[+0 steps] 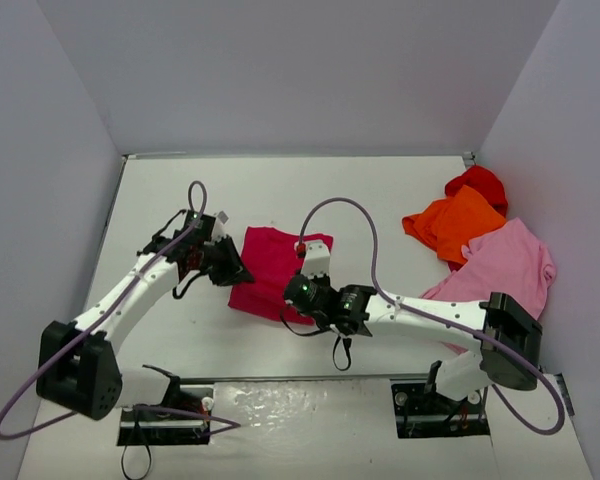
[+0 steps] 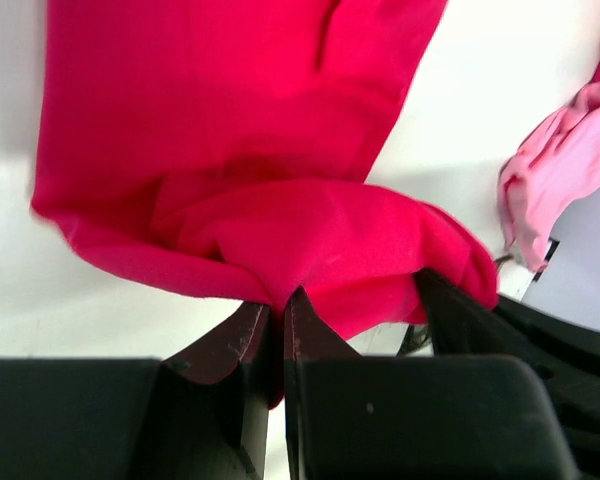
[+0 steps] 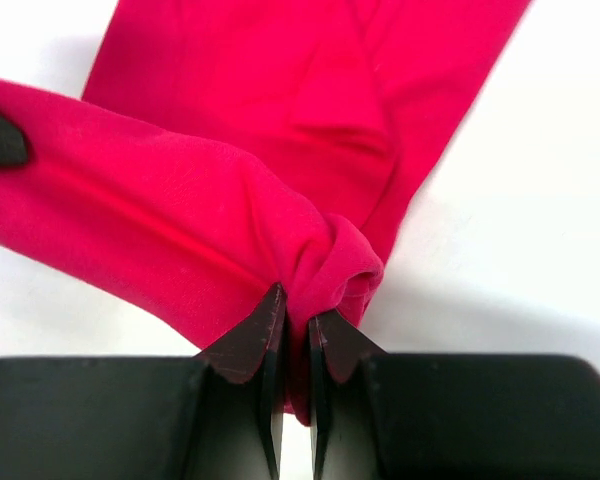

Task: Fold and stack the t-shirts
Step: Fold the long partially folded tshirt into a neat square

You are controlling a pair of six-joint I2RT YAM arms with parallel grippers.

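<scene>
Status: crimson shirt (image 1: 273, 262) sits mid-table (image 1: 380, 190), partly bunched, with both arms on it. Left gripper (image 2: 282, 298) is clamped on a gathered fold at the shirt's left edge, jaws nearly touching with cloth pinched between them. Right gripper (image 3: 297, 300) is the same story at the shirt's near-right corner, jaws all but closed on a twisted wad of hem. In each wrist view the bulk of the shirt runs away from the fingers and lies flat beyond the pinch. From overhead the shirt's long axis runs roughly near-to-far, tilted a little, and the line between the two pinch points cuts across its near end. So the cloth to be covered lies on the far side of both grippers. My read is that the move under way is a joint carry of the lifted edge toward the shirt's far end, arms in step or the fold skews. Neither arm is clearly nearer; the left one holds slightly farther up the shirt. Orange shirt (image 1: 458, 222), bright red shirt (image 1: 480, 182) and light pink shirt (image 1: 510, 262) lie heaped well to the right of the crimson one, untouched. Task looks early.
</scene>
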